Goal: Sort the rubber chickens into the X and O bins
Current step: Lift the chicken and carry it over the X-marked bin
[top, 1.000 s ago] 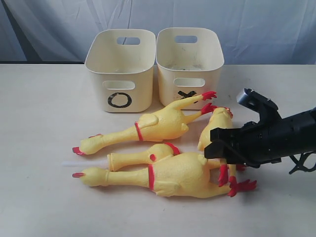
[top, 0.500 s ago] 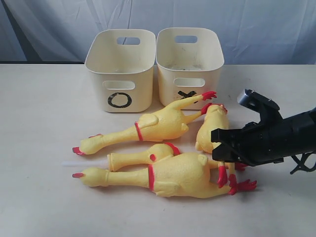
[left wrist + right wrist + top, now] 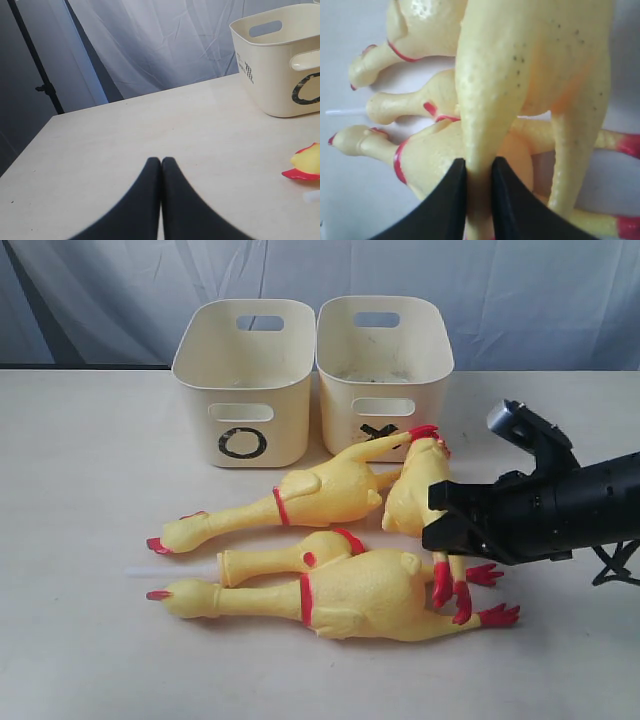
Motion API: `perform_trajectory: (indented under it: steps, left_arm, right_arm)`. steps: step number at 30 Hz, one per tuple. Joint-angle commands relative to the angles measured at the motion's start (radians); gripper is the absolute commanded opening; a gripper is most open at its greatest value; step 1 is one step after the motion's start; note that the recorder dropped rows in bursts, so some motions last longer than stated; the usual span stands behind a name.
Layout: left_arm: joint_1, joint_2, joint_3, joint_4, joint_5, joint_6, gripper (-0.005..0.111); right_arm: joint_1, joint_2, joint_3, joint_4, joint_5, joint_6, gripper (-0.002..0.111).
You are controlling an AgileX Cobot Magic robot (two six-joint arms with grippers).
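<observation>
The cream O bin point(image 3: 282, 430) and X bin point(image 3: 338, 405) stand side by side at the back. In front of them lie three rubber chickens: one angled point(image 3: 320, 495), a slim one point(image 3: 290, 553) with a white stick, and the largest point(image 3: 360, 590) nearest the front. My right gripper point(image 3: 440, 525) is shut on a leg of a fourth, small chicken point(image 3: 410, 495), which is tilted up with its head near the X bin. In the right wrist view the fingers pinch that leg point(image 3: 479, 165) below the chicken's body point(image 3: 530, 60). My left gripper point(image 3: 161, 161) is shut and empty above bare table.
The left wrist view shows the O bin point(image 3: 270, 75) and a red-and-yellow chicken head point(image 3: 305, 167) off to one side. A grey curtain hangs behind the table. The right arm's black body point(image 3: 560, 505) reaches in from the right edge.
The right gripper has shut on the small chicken's leg and raised it; the chicken has swung up and toward the X bin. The left gripper has not moved.
</observation>
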Motion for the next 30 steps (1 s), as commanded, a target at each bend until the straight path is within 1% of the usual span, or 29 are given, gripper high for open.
perform_trajectory:
  steps: [1,4,7,13,17,19,23,25,30]
  left_arm:
    - [0.006,-0.005,0.004,-0.003,0.001,-0.003,0.0]
    - [0.006,-0.005,0.004,-0.003,0.001,-0.003,0.0]
    - [0.006,-0.005,0.004,-0.003,0.001,-0.003,0.0]
    - [0.006,-0.005,0.004,-0.001,0.001,-0.003,0.0]
    - [0.006,-0.005,0.004,-0.001,0.001,-0.003,0.0]
    - [0.006,-0.005,0.004,-0.001,0.001,-0.003,0.0]
    - [0.006,-0.005,0.004,-0.001,0.001,-0.003,0.0]
    - [0.006,-0.005,0.004,-0.001,0.001,-0.003,0.0]
    - [0.006,-0.005,0.004,-0.001,0.001,-0.003,0.0]
  right_arm:
    - [-0.003,-0.107,-0.004,-0.09,0.056,0.088,-0.001]
    - [-0.003,-0.197,-0.004,-0.106,0.115,0.122,-0.001]
    - [-0.003,-0.293,-0.004,-0.106,0.113,0.124,-0.001]
    - [-0.003,-0.448,-0.004,-0.106,-0.022,0.124,-0.001]
    - [-0.003,-0.471,-0.034,-0.134,-0.051,0.124,-0.001]
    - [-0.003,-0.458,-0.066,-0.139,-0.054,0.124,-0.001]
    - [-0.003,-0.386,-0.184,-0.139,-0.078,0.124,-0.001]
    - [-0.003,-0.319,-0.256,-0.139,-0.095,0.128,-0.001]
    - [-0.003,-0.071,-0.461,-0.139,-0.147,0.128,-0.001]
